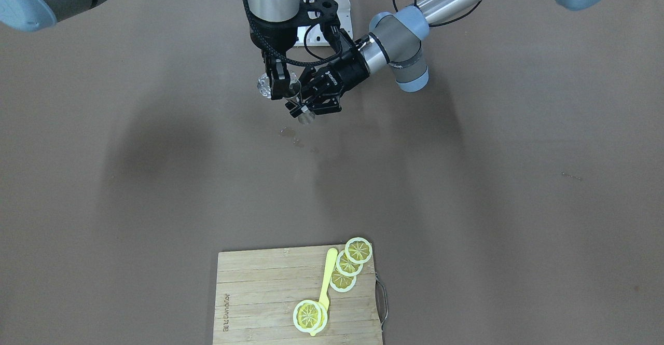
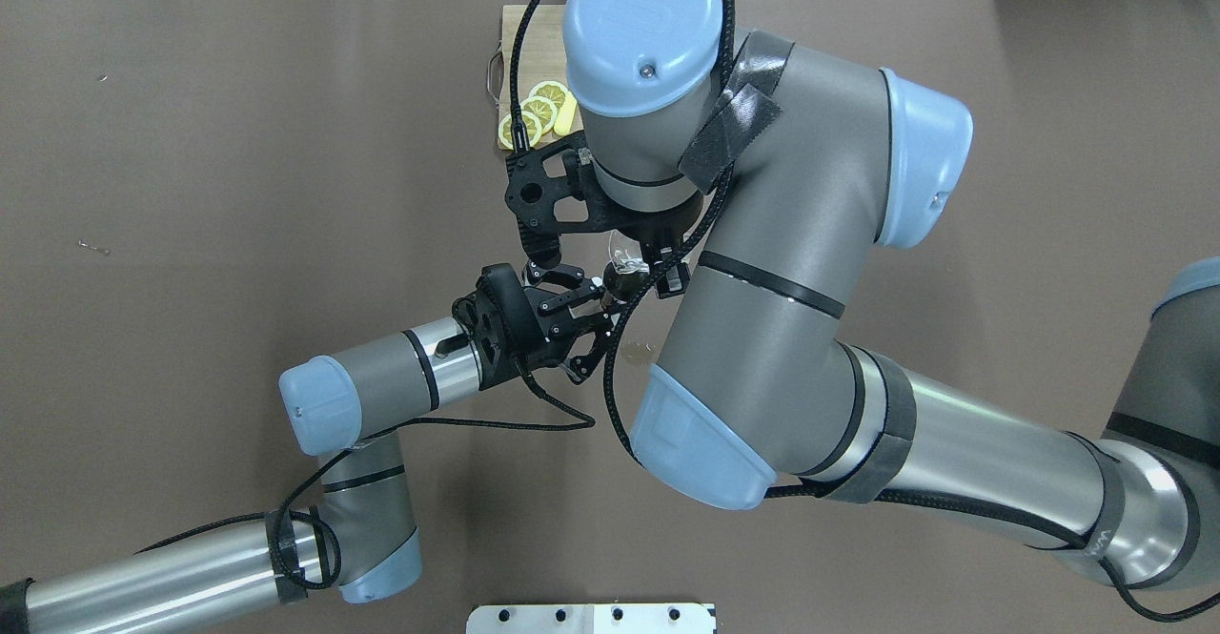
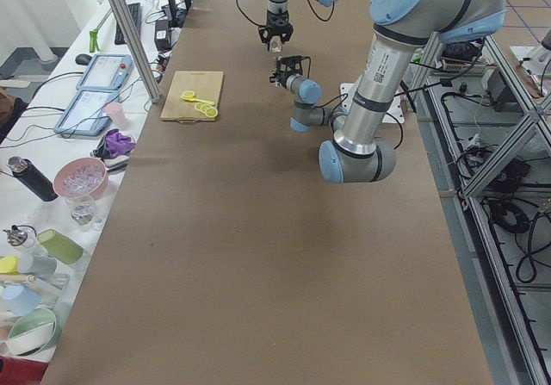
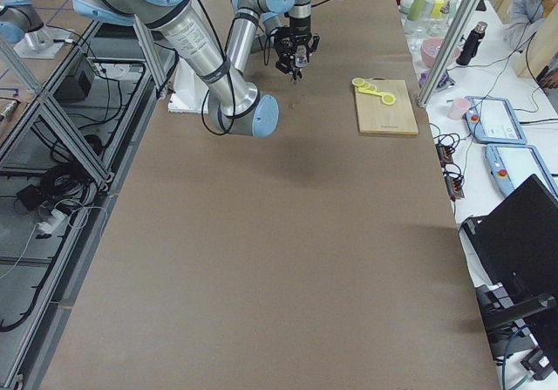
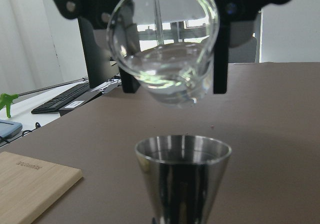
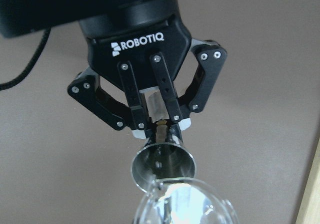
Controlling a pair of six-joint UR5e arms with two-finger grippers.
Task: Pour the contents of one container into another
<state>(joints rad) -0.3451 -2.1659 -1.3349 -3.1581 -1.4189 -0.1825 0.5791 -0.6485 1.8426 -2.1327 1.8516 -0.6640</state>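
My left hand (image 6: 159, 128) is clamped on the narrow waist of a steel jigger (image 5: 183, 176) and holds it upright, mouth up. My right hand (image 1: 279, 88) grips a clear glass (image 5: 165, 53) between its fingers (image 5: 220, 58), one pressed to each side. The glass hangs just above the jigger's mouth and apart from it. It is tipped so that its rim faces my left wrist, and clear liquid is pooled in its lower side. A few wet spots (image 1: 289, 133) lie on the table (image 1: 519, 189) near both hands. Well apart, at the table's far edge, a wooden board (image 1: 259, 293) carries lemon slices (image 1: 358, 250) and a yellow utensil (image 1: 329, 272).
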